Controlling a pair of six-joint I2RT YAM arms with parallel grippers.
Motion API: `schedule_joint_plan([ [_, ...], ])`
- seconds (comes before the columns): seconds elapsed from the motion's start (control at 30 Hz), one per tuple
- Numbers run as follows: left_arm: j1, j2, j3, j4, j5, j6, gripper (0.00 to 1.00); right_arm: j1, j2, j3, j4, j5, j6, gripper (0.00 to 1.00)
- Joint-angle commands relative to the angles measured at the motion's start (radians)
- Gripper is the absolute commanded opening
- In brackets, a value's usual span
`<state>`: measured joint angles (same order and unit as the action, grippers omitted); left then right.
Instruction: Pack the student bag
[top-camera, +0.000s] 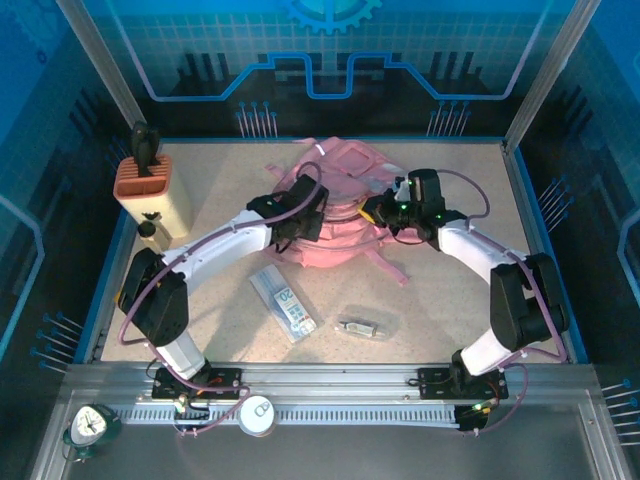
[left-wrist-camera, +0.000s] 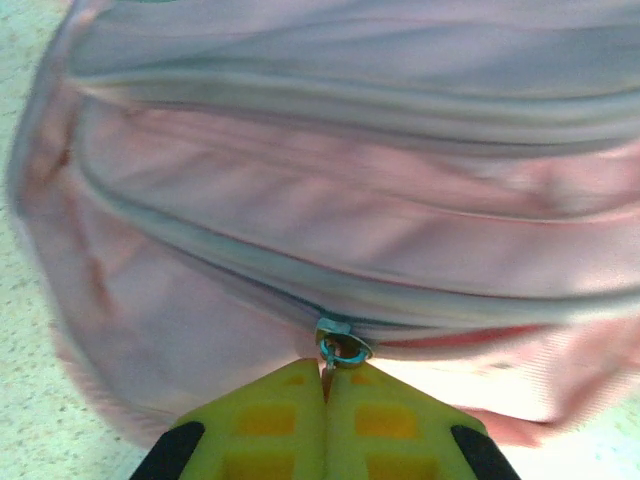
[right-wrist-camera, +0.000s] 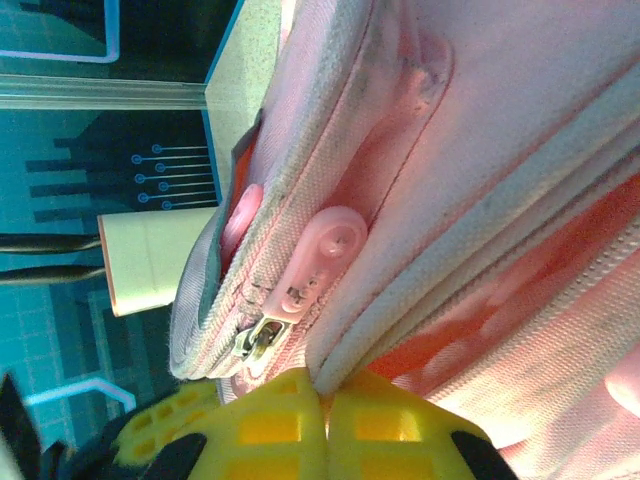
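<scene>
Currently student bag (top-camera: 345, 165) slumped mid-counter, toward far edge. Soft, floppy, probably light; best taken by trim or zips, not loose fabric. Pinched on zip pull (left-wrist-camera: 341, 347): left tool (left-wrist-camera: 325, 392). Clenched on white trim (right-wrist-camera: 385, 328): right tool (right-wrist-camera: 321, 388).

One soft pink fabric backpack (top-camera: 345, 165), one flat blue-and-white packet (top-camera: 283, 303), one small clear plastic pouch (top-camera: 362, 325), one cream holder with an orange top (top-camera: 150, 190), one small green clock (top-camera: 90, 425).
</scene>
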<state>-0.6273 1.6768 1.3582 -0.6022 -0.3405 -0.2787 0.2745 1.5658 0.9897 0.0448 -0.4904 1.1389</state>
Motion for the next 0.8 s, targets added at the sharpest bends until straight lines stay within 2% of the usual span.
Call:
schedule_joint_plan([
  [0.0, 0.081, -0.025, -0.032, -0.114, -0.008, -0.018, 0.0, -0.067, 0.021, 0.111, -0.045, -0.009, -0.094, 0.0],
  [0.07, 0.062, -0.022, -0.021, -0.09, 0.075, -0.023, 0.0, -0.096, 0.07, 0.185, -0.084, -0.029, -0.136, 0.0],
  [0.13, 0.006, -0.008, 0.001, -0.04, 0.158, -0.038, 0.0, -0.122, 0.152, 0.289, -0.14, -0.059, -0.176, 0.0],
  [0.23, -0.077, 0.066, 0.117, -0.056, 0.174, -0.102, 0.0, -0.135, 0.265, 0.463, -0.243, -0.071, -0.242, 0.0],
  [0.3, -0.119, 0.12, 0.196, -0.071, 0.185, -0.147, 0.0, -0.141, 0.319, 0.567, -0.344, -0.059, -0.297, 0.12],
  [0.33, -0.134, 0.141, 0.23, -0.074, 0.174, -0.162, 0.0, -0.147, 0.325, 0.595, -0.396, -0.043, -0.315, 0.22],
  [0.4, -0.138, 0.174, 0.274, -0.086, 0.153, -0.2, 0.0, -0.155, 0.288, 0.568, -0.41, -0.023, -0.328, 0.39],
  [0.43, -0.137, 0.185, 0.292, -0.096, 0.132, -0.208, 0.0, -0.159, 0.258, 0.54, -0.416, -0.016, -0.33, 0.44],
  [0.6, -0.136, 0.197, 0.307, -0.065, 0.112, -0.173, 0.0, -0.121, 0.14, 0.345, -0.37, -0.08, -0.292, 0.46],
  [0.7, -0.135, 0.204, 0.313, -0.061, 0.122, -0.175, 0.0, -0.081, 0.116, 0.223, -0.222, -0.142, -0.176, 0.42],
  [0.77, -0.136, 0.204, 0.309, -0.054, 0.131, -0.18, 0.0, -0.048, 0.123, 0.204, -0.185, -0.149, -0.142, 0.4],
])
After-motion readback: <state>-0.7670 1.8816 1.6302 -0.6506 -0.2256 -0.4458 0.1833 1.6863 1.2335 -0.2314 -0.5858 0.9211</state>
